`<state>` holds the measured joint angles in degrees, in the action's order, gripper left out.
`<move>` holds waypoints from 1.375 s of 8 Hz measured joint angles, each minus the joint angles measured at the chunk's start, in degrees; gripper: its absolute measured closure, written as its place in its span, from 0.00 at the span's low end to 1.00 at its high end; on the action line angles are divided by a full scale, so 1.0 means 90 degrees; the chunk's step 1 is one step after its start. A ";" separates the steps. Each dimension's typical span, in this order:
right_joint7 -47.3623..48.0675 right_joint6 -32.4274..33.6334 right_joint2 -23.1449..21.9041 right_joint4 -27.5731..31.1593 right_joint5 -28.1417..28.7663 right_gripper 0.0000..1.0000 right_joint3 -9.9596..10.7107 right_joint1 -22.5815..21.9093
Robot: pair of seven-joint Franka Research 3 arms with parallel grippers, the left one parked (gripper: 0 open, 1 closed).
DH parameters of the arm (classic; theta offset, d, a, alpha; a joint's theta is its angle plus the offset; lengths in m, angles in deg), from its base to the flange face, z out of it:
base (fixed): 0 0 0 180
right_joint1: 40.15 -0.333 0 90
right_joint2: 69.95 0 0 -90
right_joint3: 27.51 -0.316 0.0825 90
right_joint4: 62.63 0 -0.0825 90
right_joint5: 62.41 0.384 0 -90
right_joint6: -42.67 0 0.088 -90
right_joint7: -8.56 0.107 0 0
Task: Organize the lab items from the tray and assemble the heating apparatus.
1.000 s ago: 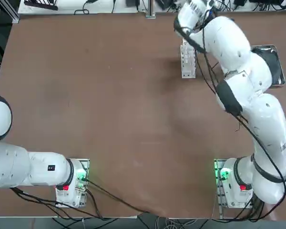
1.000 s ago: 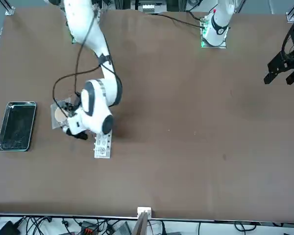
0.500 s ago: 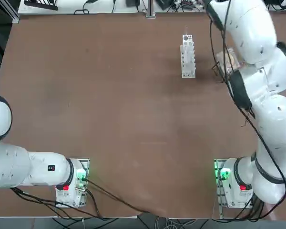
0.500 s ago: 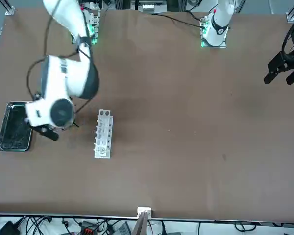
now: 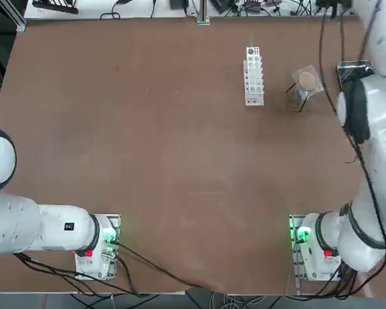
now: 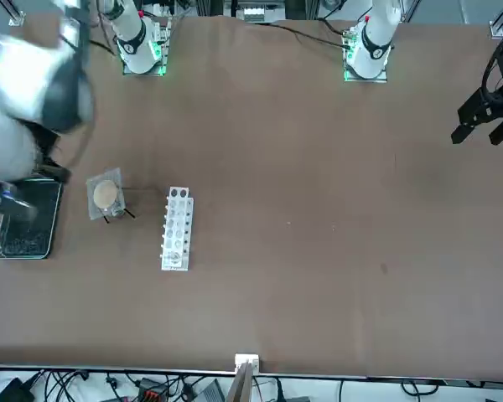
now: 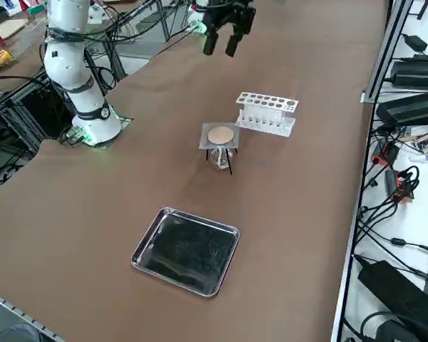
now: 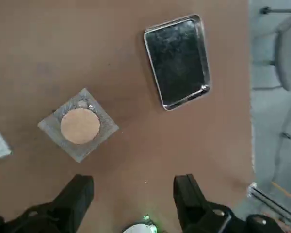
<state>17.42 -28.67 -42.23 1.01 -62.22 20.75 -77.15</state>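
The heating apparatus (image 7: 220, 137) stands assembled on the table: a thin dark tripod topped by a grey mesh square with a tan round centre (image 8: 80, 124). It is also in the top view (image 5: 305, 82) and the front view (image 6: 106, 196). Something small and clear sits under the tripod. The shiny metal tray (image 7: 186, 251) lies beside it with nothing in it (image 8: 178, 60). My right gripper (image 8: 133, 191) hangs open and holds nothing, high above the table between the stand and the tray. My right arm (image 6: 33, 84) shows as a blur over the tray's end (image 6: 25, 234).
A white holed rack (image 5: 254, 75) lies just beyond the stand, away from the tray (image 7: 266, 112). My right arm (image 5: 367, 109) runs along the table's right edge and covers most of the tray in the top view. Cables and equipment lie beyond the table's edge (image 7: 406, 107).
My right arm has swung away from the rack and the stand toward the tray side and risen. The stand, hidden under the arm before, now shows. The fingers have stayed open.
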 joint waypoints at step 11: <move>-0.1155 -0.0769 -0.1436 0.0672 0.0512 0.00 -0.2614 0.3136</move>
<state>7.02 -35.59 -55.15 7.05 -57.61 -2.77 -48.93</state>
